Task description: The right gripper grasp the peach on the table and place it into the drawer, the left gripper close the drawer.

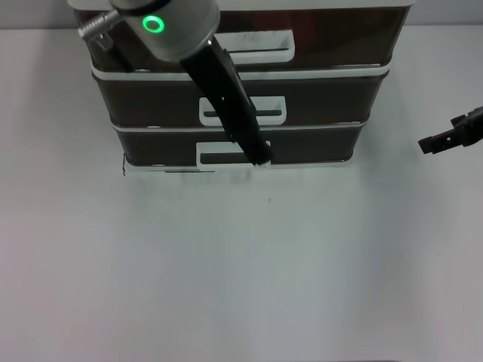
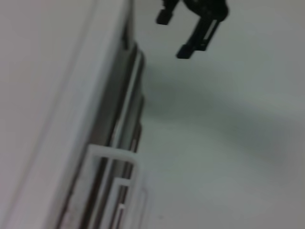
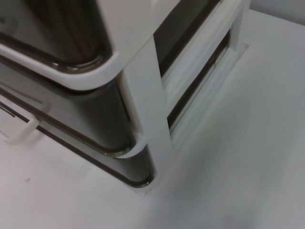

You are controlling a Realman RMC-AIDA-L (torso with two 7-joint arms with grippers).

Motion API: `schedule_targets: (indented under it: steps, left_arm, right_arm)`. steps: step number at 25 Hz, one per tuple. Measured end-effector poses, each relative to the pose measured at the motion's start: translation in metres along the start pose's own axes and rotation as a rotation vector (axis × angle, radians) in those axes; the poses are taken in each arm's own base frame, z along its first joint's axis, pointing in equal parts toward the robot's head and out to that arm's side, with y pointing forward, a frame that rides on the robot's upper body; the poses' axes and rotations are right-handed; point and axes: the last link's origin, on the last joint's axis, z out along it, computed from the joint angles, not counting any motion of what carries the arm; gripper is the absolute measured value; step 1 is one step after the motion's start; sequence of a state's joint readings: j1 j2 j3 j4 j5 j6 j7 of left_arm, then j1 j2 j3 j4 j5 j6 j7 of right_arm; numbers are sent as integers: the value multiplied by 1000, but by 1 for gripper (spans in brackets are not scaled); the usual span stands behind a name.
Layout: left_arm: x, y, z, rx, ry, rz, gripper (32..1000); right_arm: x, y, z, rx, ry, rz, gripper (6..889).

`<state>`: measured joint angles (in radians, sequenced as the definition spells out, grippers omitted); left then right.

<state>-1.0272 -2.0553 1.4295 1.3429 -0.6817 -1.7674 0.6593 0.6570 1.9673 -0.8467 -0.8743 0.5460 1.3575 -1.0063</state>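
Observation:
The peach is out of view in every frame. The drawer [image 1: 332, 38], the top one of three smoky-brown ones, sits about flush with the two below, its white loop handle [image 1: 264, 54] partly behind my left arm. My left gripper [image 1: 259, 154] slants down across the drawer fronts, its tip by the lowest handle, just above the table [image 1: 241, 264]. My right gripper [image 1: 426, 145] hovers over the table to the right of the cabinet. In the left wrist view the right gripper [image 2: 173, 34] is open and holds nothing.
The white-framed cabinet [image 3: 143, 95] stands at the back centre of the table, its corner post close in the right wrist view. A small dark speck [image 1: 269, 200] lies on the table in front of it.

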Motion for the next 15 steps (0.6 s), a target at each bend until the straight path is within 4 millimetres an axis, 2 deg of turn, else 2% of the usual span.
schedule_targets:
  steps: [8, 15]
  left_arm:
    - [0, 28, -1, -57, 3, 11, 801]
    - [2, 31, -3, -47, 3, 21, 801]
  right_arm:
    - [-1, 1, 0, -5, -8, -1, 853]
    - [-2, 2, 0, -14, -21, -3, 853]
